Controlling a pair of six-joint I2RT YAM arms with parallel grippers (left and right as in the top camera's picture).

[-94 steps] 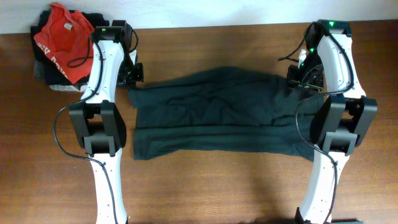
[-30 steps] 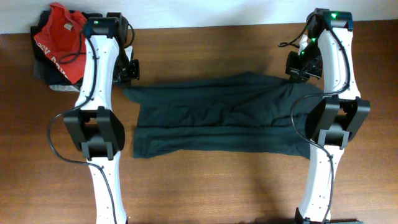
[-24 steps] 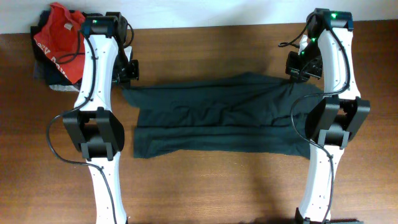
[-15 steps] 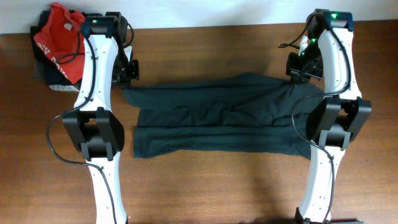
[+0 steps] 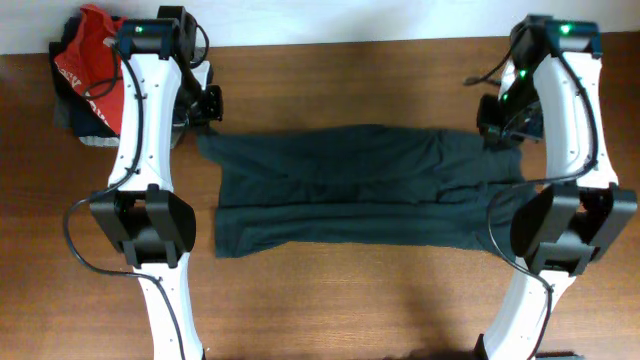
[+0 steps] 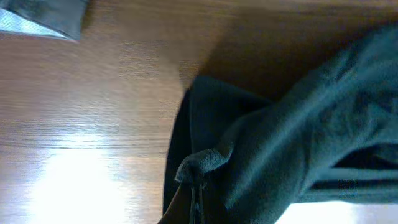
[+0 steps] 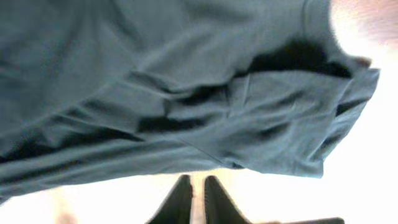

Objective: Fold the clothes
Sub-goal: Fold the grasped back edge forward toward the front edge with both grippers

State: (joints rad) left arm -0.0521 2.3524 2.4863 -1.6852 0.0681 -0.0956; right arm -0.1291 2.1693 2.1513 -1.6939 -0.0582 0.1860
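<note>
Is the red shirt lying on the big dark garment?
No, the red shirt sits on a pile in the far left corner, apart from the dark garment.

Soft, matt, wrinkled cloth: clothes [image 5: 350, 190]. Smooth grained wood, glossy glare patches: table [image 5: 350, 300].

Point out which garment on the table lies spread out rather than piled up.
The dark garment in the middle, stretched wide across the wood; the red T-shirt sits bunched atop a pile at the far left corner.
</note>
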